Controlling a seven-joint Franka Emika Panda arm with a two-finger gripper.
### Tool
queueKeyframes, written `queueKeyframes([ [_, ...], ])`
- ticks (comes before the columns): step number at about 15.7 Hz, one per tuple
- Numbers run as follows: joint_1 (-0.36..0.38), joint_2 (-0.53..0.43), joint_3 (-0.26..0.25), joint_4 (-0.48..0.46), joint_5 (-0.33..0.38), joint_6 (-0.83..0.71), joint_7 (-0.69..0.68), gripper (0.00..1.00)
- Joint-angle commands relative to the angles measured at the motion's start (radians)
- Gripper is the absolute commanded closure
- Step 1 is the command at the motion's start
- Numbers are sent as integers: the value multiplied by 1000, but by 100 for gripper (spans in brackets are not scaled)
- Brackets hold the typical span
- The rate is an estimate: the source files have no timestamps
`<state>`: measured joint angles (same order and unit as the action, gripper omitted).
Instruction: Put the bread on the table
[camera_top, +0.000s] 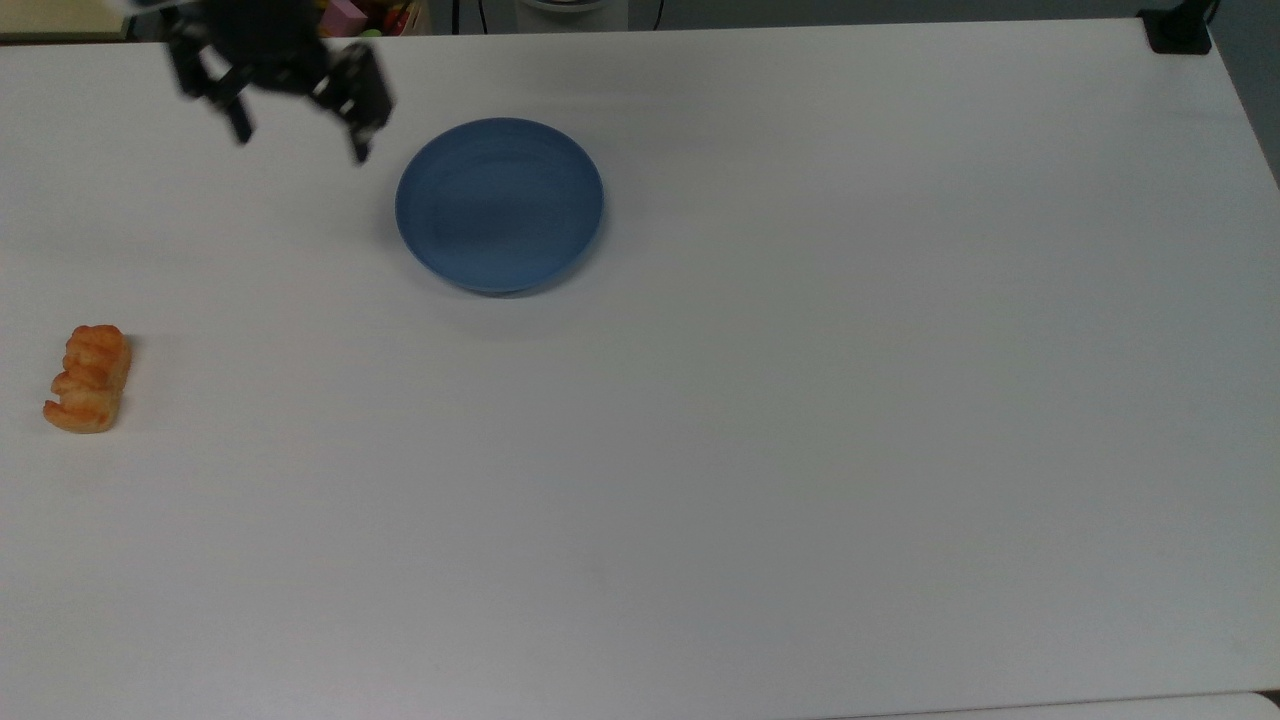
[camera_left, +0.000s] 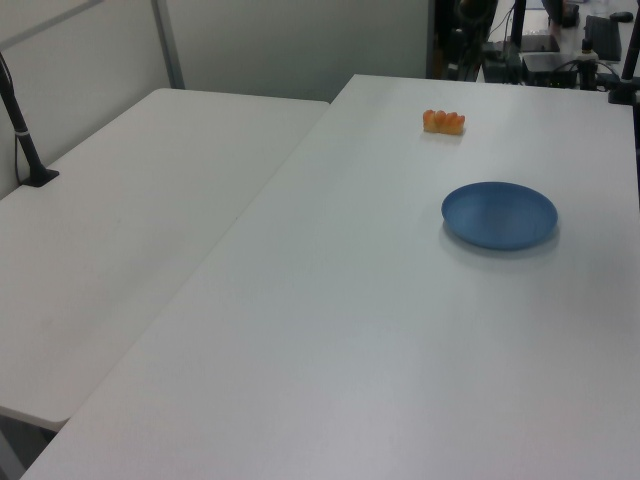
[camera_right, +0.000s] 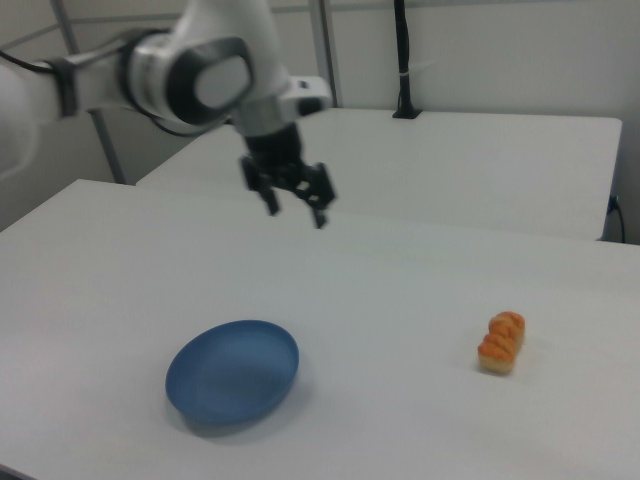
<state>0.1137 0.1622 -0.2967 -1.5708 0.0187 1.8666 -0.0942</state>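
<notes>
Bread (camera_top: 87, 378) lies flat on the table (camera_top: 800, 450), near the top view's left edge, nothing touching it. In the left view it (camera_left: 444, 121) sits toward the far end; in the right view it (camera_right: 501, 341) is at the right. Blue plate (camera_top: 499, 204) bare, well apart from the bread. Gripper (camera_top: 297, 128) in the air, by the top view's upper left, just left of the plate; fingers spread wide, nothing held. Right view has it (camera_right: 295, 207) raised above the table behind the plate (camera_right: 232, 374).
</notes>
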Motion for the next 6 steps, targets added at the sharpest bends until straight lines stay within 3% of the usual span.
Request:
queueKeyframes([
  [1, 46, -171, 11, -153, -14, -78, 42, 0],
  [6, 47, -184, 11, -150, -13, -109, 74, 0],
])
